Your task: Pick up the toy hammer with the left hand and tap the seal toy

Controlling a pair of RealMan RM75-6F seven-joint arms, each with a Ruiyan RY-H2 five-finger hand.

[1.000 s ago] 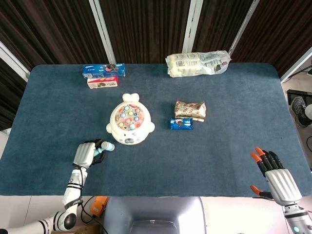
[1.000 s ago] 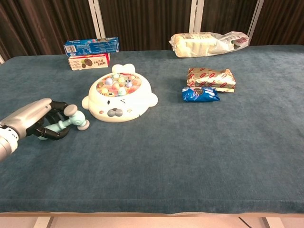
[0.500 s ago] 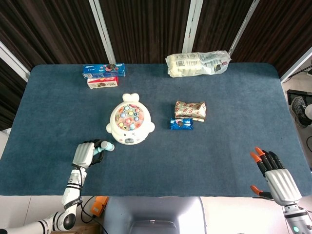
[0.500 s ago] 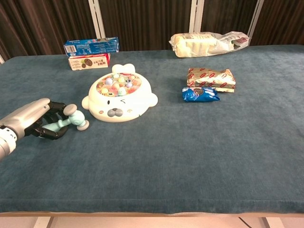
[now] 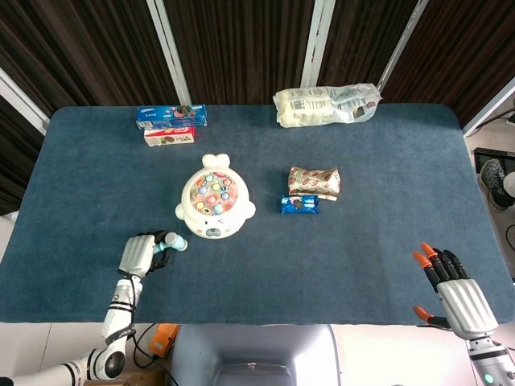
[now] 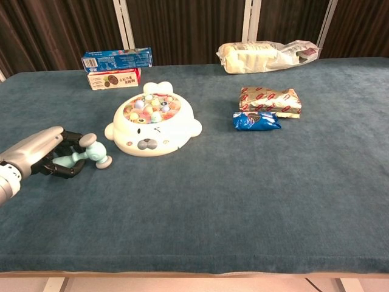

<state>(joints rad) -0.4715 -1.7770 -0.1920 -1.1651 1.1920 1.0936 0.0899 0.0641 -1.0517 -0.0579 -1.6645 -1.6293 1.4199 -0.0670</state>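
The left hand is closed around the handle of the small plastic toy hammer, near the front left corner of the table. The hammer has a pale teal handle and a pale teal head with grey ends. The head sits close to the seal toy but does not touch it. The seal toy is smooth, white and round, with many little colored pegs on top. The table has a soft, fuzzy blue cover. The right hand hangs off the front right corner. It is silver with orange tips, its fingers are spread apart, and it holds nothing.
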